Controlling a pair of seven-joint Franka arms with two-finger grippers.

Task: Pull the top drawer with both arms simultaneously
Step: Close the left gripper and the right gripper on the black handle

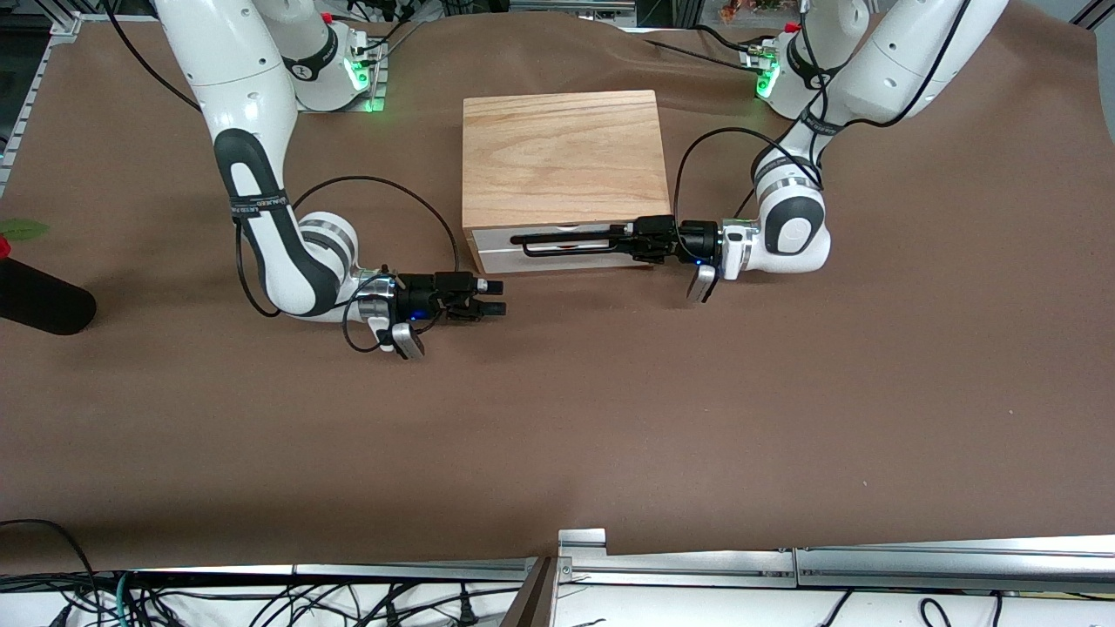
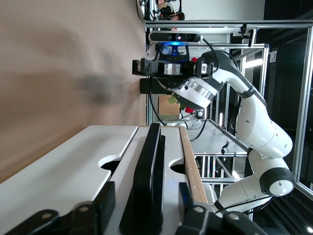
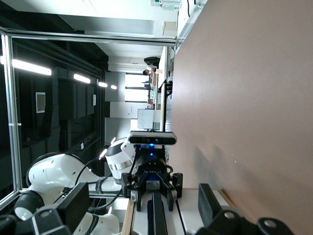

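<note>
the top drawer (image 1: 566, 237) sits flush in the wooden cabinet (image 1: 562, 157) at mid-table. the left pincer (image 1: 620, 241) half-closes around the handle (image 1: 566, 244), fingers not yet clamping; the right pincer (image 1: 496, 298), wide open and empty, hovers over bare table (image 1: 610, 418) near the cabinet's corner.

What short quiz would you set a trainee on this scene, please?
1. True or false: the right gripper holds the black handle of the top drawer.
2. The left gripper has its fingers: A straddling the handle; B well clear of the handle; C gripping the right gripper.
3. Fill in: the right gripper's fingers are ___.
Key: 1 false; 2 A; 3 open.
</note>
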